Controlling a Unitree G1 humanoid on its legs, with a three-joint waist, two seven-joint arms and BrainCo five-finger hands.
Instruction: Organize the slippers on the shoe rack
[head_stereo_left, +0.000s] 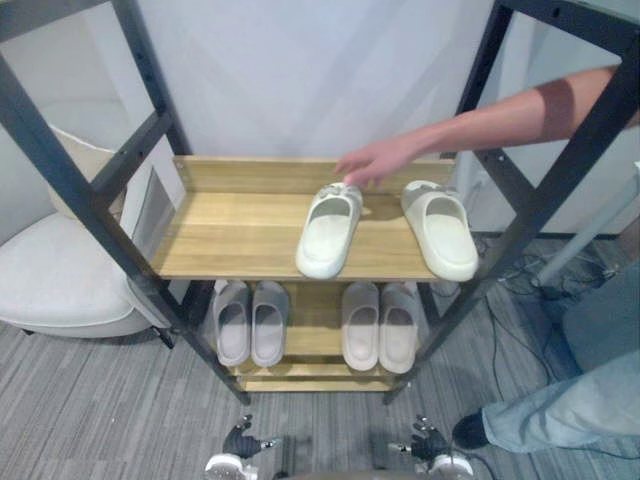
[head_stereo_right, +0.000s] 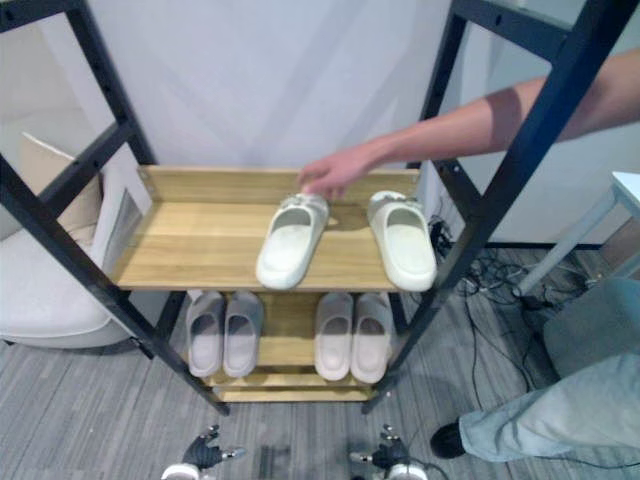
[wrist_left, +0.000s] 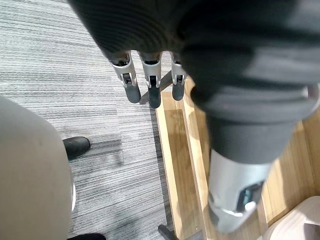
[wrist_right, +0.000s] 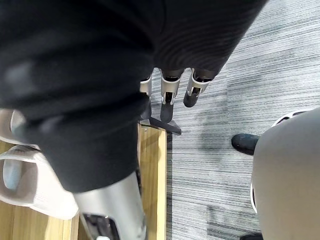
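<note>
Top shelf of shoe rack (head_stereo_left: 240, 235): angled slipper (head_stereo_left: 328, 232) and second slipper (head_stereo_left: 441, 232) lie splayed, a person's hand (head_stereo_left: 372, 160) touching the former, likely staging them. Left hand (wrist_left: 149, 82) and right hand (wrist_right: 170, 95) hang before the rack's foot, fingers relaxed and empty.

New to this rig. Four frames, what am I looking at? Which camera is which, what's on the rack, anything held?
This is a two-legged humanoid robot standing before a shoe rack. The two wide pictures come from a stereo camera on its head, looking down. The two close ones come from wrist cameras that look along the left hand and the right hand. Both hands hang low with straight fingers and hold nothing. On the top shelf lie a tilted cream slipper and a second cream slipper. A person's hand touches the tilted one's far end. The lower shelf holds two pairs of grey slippers.
</note>
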